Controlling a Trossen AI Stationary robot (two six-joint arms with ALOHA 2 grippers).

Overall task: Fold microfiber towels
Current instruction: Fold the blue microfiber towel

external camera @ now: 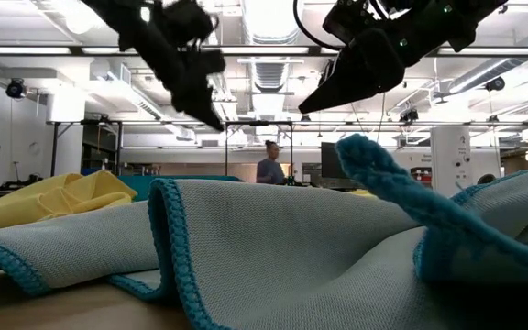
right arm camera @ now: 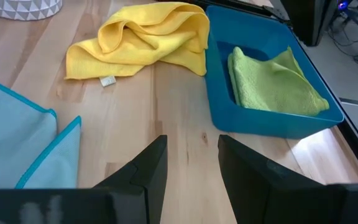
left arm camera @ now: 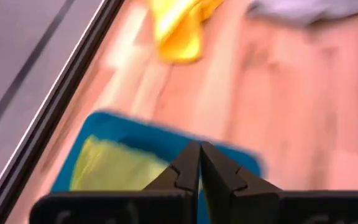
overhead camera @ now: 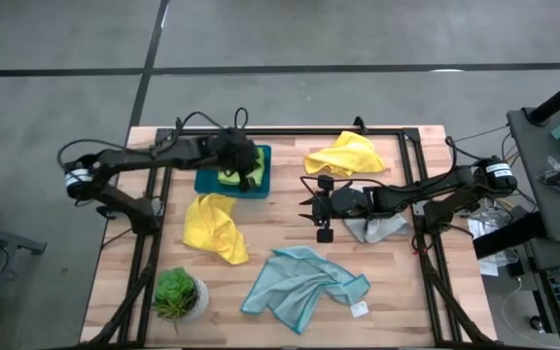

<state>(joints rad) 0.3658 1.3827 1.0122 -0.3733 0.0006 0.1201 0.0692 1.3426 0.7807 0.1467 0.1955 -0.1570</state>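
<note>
Finding the right gripper [right arm camera: 192, 158] well above bare wood at the table's middle, fingers parted about halfway with nothing between them, pointed toward the left side

Reading the crumpled yellow towel [right arm camera: 143, 38] as its likeliest target: straight ahead of those fingers and a little off to one side, long axis running roughly across the line of approach, a small white tag on the wood just beside its near edge

Judging the left arm nearer to that cloth than the right, though the high view puts it near the right arm's reach as well

Placing the left gripper [left arm camera: 199, 169] above the teal tray [right arm camera: 263, 123], fingers pressed together on nothing, the lime green towel [right arm camera: 272, 82] lying folded inside directly below them

Counting the rest of the cloths: a second yellow towel [overhead camera: 346, 154] bunched near the far edge, nearer the right gripper than the left; the pale grey towel [overhead camera: 377, 229] tucked under the right arm just behind its wrist; the light blue towel [overhead camera: 304, 282] spread and rumpled near the front edge, one corner showing beside the right fingers in the wrist view

Noting the potted plant [overhead camera: 177, 295] at the front left corner, near the first yellow towel but clear of it

Seeing nothing between the right fingers and the yellow cloth except open tabletop; minding the tray wall close beside that path, and the left arm hanging over it
</note>
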